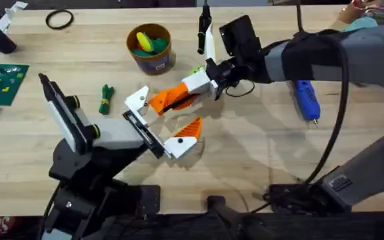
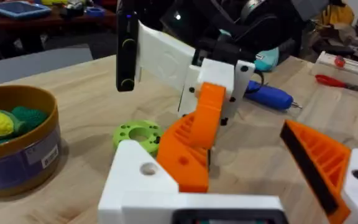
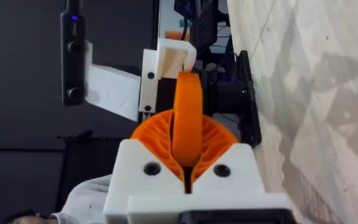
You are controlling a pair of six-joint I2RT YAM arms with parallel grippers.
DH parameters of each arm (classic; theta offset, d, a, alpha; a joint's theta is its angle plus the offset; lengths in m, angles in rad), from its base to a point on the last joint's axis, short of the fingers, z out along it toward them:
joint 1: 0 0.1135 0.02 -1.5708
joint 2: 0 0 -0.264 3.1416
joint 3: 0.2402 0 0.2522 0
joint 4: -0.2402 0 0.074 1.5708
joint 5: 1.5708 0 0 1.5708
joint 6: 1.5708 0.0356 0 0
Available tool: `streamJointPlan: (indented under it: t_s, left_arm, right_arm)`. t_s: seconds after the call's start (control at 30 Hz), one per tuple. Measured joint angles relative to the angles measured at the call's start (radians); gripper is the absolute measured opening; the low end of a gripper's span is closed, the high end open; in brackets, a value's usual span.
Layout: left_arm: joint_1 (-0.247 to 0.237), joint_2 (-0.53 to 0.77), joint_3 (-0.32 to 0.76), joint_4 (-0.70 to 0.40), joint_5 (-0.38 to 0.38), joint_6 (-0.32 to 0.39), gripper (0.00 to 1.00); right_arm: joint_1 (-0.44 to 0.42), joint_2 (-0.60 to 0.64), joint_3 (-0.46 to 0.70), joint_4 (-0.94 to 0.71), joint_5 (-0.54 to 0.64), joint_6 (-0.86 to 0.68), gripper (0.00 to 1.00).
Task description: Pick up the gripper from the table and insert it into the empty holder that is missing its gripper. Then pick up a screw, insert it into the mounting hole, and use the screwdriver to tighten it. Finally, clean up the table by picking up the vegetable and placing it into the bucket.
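Frame centre: right gripper (image 1: pixel 179 99) clamps the orange gripper (image 1: pixel 167 99) at the holder (image 1: pixel 143 133) on the left arm. Bucket (image 1: pixel 151 48) upper centre; vegetable (image 1: pixel 105 99) left of centre; screwdriver (image 1: pixel 307 100) right, on table (image 1: pixel 259 147)

The holder (image 1: pixel 143 133) is partly covered in the overhead view by the white blocks mounted on it. The tip of the gripper (image 1: pixel 172 99) is hidden where it meets the left end effector (image 1: pixel 168 118). The bucket (image 2: pixel 17 146) is cut off by the left wrist view's edge. The screwdriver (image 2: pixel 270 97) is partly hidden there behind the right end effector (image 2: pixel 211 106). The upper right of the surface (image 1: pixel 259 143) is covered by a dark, blurred arm.
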Motion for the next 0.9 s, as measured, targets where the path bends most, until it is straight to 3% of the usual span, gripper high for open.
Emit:
streamJointPlan:
  t_s: [0.9]
  left_arm:
    - [0.0,0.0,0.0,0.0,-0.001,0.0,0.987]
  right_arm:
    - [0.0,-0.013,0.03,0.005,-0.023,0.023,0.016]
